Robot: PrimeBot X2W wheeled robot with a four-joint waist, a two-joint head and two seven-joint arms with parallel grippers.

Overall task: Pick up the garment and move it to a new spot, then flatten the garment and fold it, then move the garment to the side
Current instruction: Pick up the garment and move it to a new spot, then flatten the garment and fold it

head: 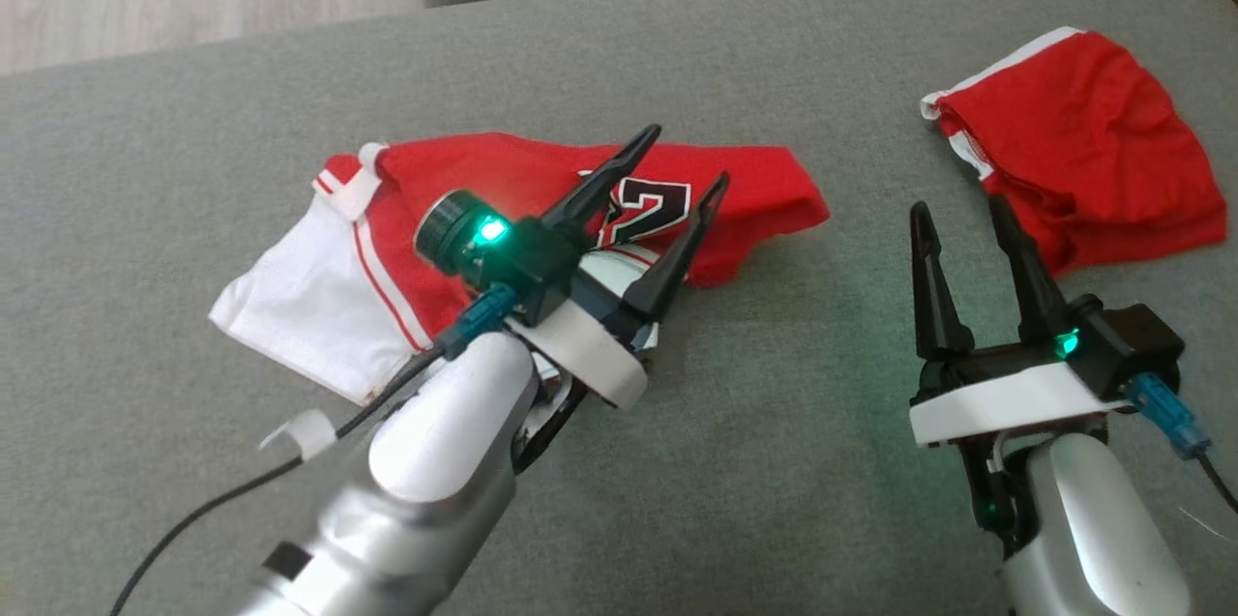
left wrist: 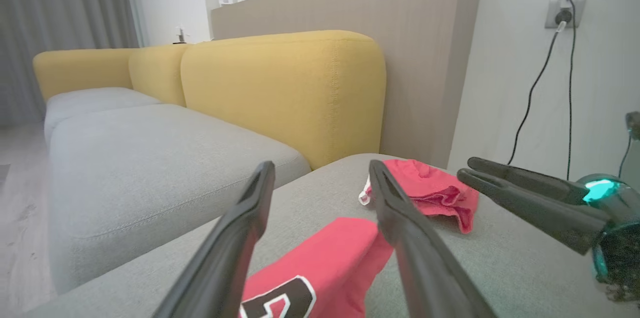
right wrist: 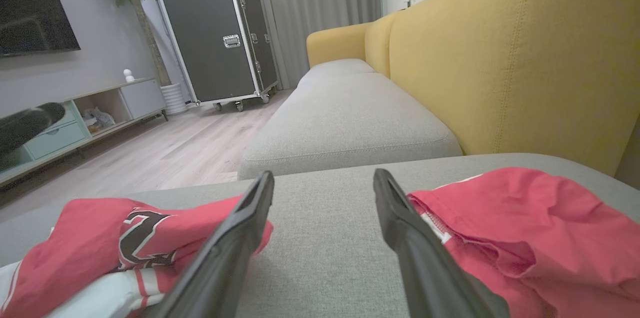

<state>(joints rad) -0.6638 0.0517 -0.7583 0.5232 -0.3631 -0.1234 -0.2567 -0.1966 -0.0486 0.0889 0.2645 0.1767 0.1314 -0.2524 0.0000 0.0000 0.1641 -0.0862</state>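
A red and white garment (head: 503, 210) with a black number print lies roughly folded on the grey cushion (head: 774, 461); its red end shows in the left wrist view (left wrist: 320, 268) and at the lower left of the right wrist view (right wrist: 100, 248). My left gripper (head: 677, 161) hovers over its right half, open, with nothing between the fingers (left wrist: 240, 248). My right gripper (head: 957, 220) stands open over bare cushion between the two cloths, its fingers (right wrist: 235, 243) holding nothing.
A second red garment (head: 1083, 152) with white trim lies crumpled at the cushion's right (right wrist: 530, 238). Yellow sofa backrests (left wrist: 280, 93) rise behind. A black wheeled case (right wrist: 220, 38) and a low cabinet (right wrist: 75, 118) stand across the wooden floor.
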